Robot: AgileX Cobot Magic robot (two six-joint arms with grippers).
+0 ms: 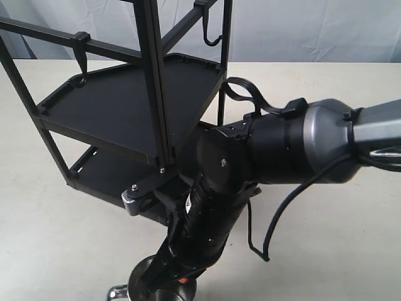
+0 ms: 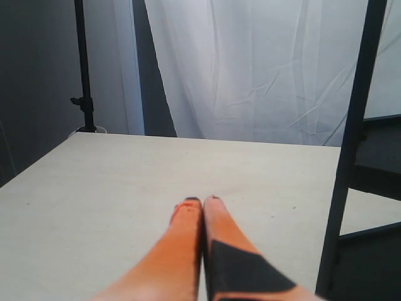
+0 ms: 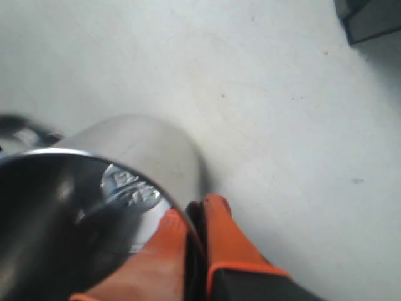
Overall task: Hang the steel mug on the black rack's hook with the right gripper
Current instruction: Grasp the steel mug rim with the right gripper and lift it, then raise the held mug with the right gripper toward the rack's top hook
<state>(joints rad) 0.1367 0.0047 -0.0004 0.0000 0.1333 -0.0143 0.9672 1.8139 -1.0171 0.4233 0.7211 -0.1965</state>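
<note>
1. Two trays make up most of the rack, which fills the far left of the table; its posts and crossbars stand between the arm and the left side.
2. One bulky right arm crosses the near middle and hides the rack's lower front corner; its cables loop just beside the upper tray's edge.
3. Open tabletop lies to the right of the arm and at near left.
4. Low at the picture's edge, the mug is cut off in the exterior view; its open mouth, rim and handle show there.
5. Right gripper: orange fingers pinch the mug's rim wall, one inside, one outside, with the mug just above the table.
6. Left gripper: fingers pressed together on nothing, above bare table, a rack post near.
7. One hook hangs from the top crossbar; another hook hangs at left.
</note>
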